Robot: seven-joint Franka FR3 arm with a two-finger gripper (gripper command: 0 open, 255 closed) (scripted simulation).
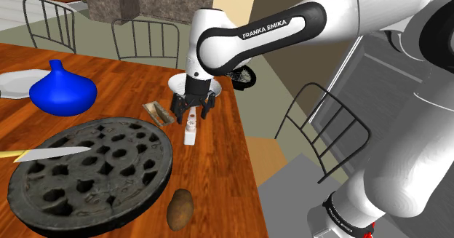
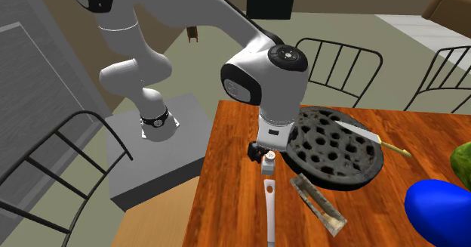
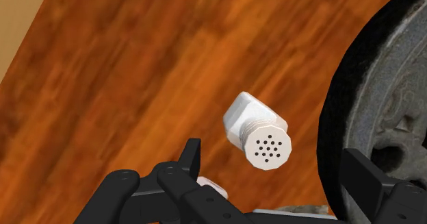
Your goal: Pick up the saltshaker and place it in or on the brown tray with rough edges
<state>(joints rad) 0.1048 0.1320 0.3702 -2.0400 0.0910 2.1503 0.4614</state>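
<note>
Ok: white arm [image 1: 262,33] reaches over the wooden counter [image 1: 218,149], hand pointing down at it. A big dark round perforated disc [image 1: 91,171] takes up the counter's near end in the shoulder view. A blue vase [image 1: 63,91] stands beyond it, with a white plate [image 1: 14,82] just beside the vase. A white bowl [image 1: 218,89] sits behind the hand. A knife [image 1: 51,153] lies over the disc's rim, blade on the disc. The brown tray [image 2: 317,202] is rectangular with ragged edges and lies flat on the counter near the disc. A white utensil [image 2: 269,208] lies alongside it, one end toward the shaker. A potato [image 1: 180,209] lies by the disc's rim, close to the counter edge. Fingers [image 3: 190,162] are spread wide, hovering right over the saltshaker [image 3: 259,130], one on each side and neither touching it. The saltshaker is white and stands upright on the counter with its holed cap up. It is just beside the disc's rim, near the tray but apart from it.
</note>
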